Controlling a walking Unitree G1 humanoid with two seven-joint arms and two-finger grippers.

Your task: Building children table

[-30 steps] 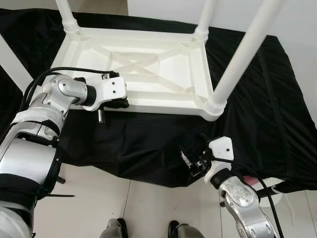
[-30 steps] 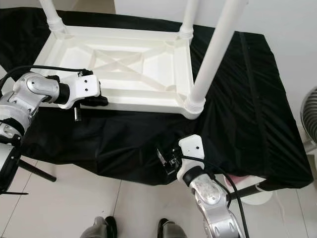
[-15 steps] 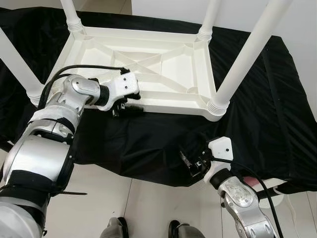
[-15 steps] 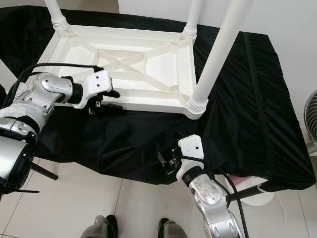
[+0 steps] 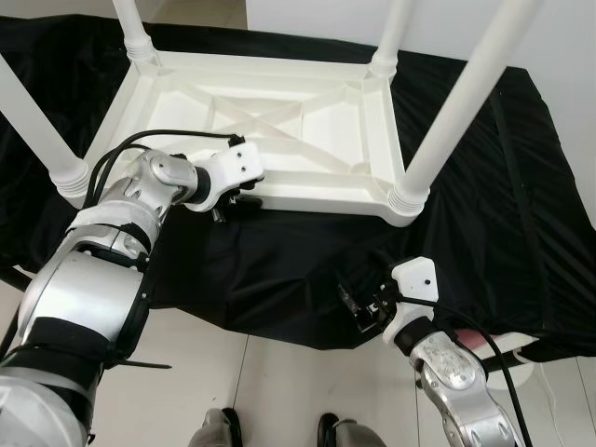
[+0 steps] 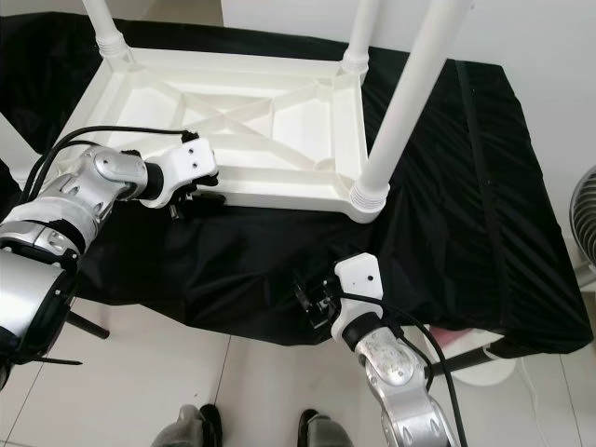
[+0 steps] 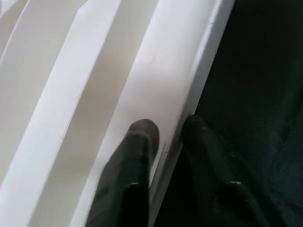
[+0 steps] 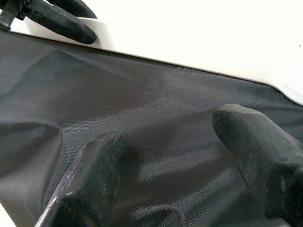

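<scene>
Children table [image 5: 279,130]: white moulded plastic, lying upside down on the black cloth, ribbed underside up with a crossed brace in the middle.
Legs: four white tubular legs [image 5: 453,112] stand up from the corner sockets; all corners look fitted.
Handling, judged: light for its bulk, stiff through the ribs, smooth and likely slippery; the thin rim may flex if pinched hard.
Where to hold, judged: the near rim [image 7: 189,104] or a rib, close to a corner; a leg near its socket for lifting, as higher up it would lever the joint.
Left gripper [image 7: 165,130]: at the near rim, one black finger [image 7: 137,142] on the inner face, the other on the outer, clasping the rim edge.
Right gripper [image 8: 180,151]: fingers spread and holding nothing, low over the cloth near the front edge, well apart from the table.
Black cloth [image 6: 466,186]: wrinkled, soft, drapes over the support; may let the table slide.
Floor: pale tiles [image 5: 270,391] below.
</scene>
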